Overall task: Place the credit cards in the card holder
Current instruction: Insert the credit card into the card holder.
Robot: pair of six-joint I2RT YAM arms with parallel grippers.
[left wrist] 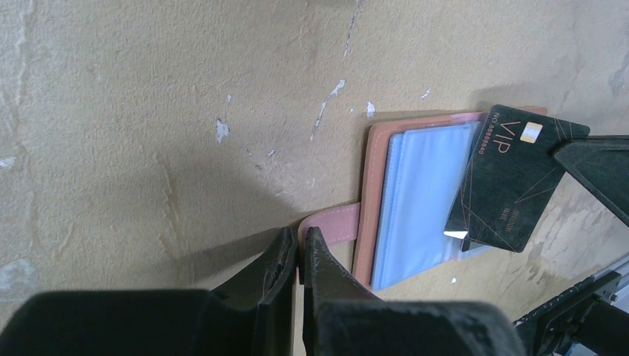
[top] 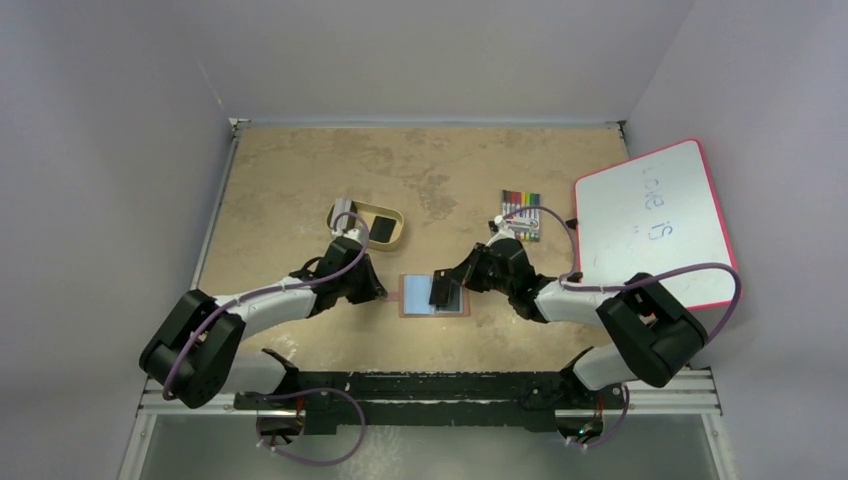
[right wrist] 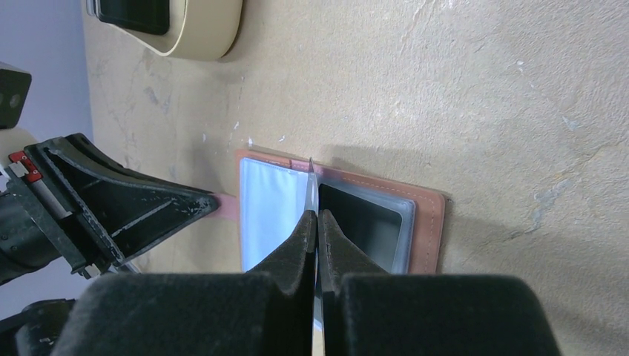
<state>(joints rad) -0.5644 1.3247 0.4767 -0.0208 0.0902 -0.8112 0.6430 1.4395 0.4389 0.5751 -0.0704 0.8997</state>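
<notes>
Your left hand (left wrist: 300,256) is clenched on the pink-brown strap (left wrist: 335,222) that sticks out from the side of the card holder (top: 433,296). The fingertips are nipped together around the strap's end, low against the desk (top: 300,170). The holder lies open and flat near the desk's front edge, between your two arms, with its blue-grey pockets facing up.

Your right hand (right wrist: 315,222) is grasping a black card (left wrist: 512,178) marked VIP in gold. The card stands on edge and tilted over the open holder, its lower corner above the clear sleeves. You cannot tell from these views whether that corner has touched a pocket. In the right wrist view, a dark rectangle (right wrist: 363,222) sits inside a pocket on the page beyond the held card.

A tan tray (top: 397,235) behind your left arm holds another dark card (top: 381,228). A marker pack (top: 520,213) and a whiteboard (top: 650,220) lie off to the right.
</notes>
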